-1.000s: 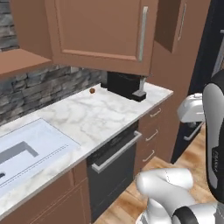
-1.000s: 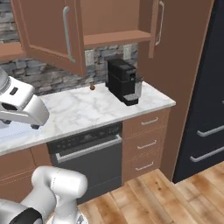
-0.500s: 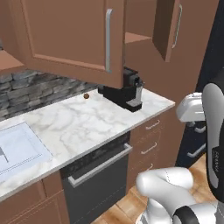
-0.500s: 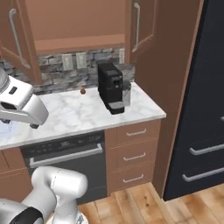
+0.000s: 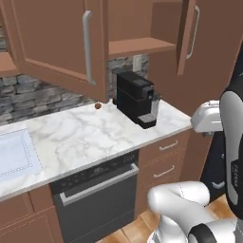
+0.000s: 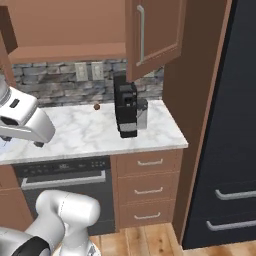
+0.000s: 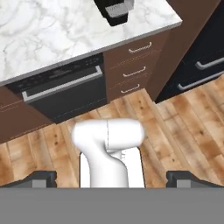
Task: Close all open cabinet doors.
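2 reddish-brown cabinet doors hang open above a white marble desk (image 5: 90, 137). in the left base view the left cabinet door (image 5: 57, 38) swings out toward the camera, its long silver bar handle (image 5: 87, 47) near its right edge. the right cabinet door (image 5: 189, 33) stands open on the far side of the same cabinet, edge-on. between them an inner shelf (image 5: 135, 46) is exposed. in the right base view the right cabinet door (image 6: 152, 32) juts out above the coffee machine.

a black coffee machine (image 5: 137, 98) stands on the desk below the open cabinet, against a grey stone backsplash (image 5: 28, 97). a small brown round thing (image 5: 98, 106) lies on the desk just left of it. a white sink (image 5: 14, 154) is set into the desk at the left. under the desk sit a dark oven front (image 5: 95, 197) with a wide bar and 3 brown drawers (image 6: 147, 187) to its right. a tall black fridge (image 6: 225, 150) stands at the far right.

the pincer (image 7: 111, 179) points down at the wooden floor (image 7: 183, 131), its 2 dark fingertips (image 7: 41, 178) set wide apart, holding nothing.
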